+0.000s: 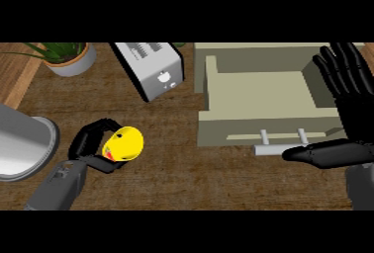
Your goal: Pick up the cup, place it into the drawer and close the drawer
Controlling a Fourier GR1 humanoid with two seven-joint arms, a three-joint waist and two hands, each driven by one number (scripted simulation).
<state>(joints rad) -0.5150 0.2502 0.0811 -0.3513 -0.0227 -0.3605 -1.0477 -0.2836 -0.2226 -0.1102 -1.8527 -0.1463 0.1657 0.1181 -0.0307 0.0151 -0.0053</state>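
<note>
- A dark wooden counter [190,178] is filling the view, with a lighter strip running along its left edge.
- A grey round vessel [22,143] is being cut off by the left edge; its contents are not showing.
- A potted plant [70,58] is sitting at the far left corner.
- The left hand [87,143] is curling round the yellow cup [124,143], holding it over the counter's left half.
- A toaster [155,69] is lying along the far edge.
- The drawer [256,91] is standing open, showing nothing inside.
- The right hand [350,99] is resting open at the right edge, its thumb just beside the drawer's handle [281,141].
</note>
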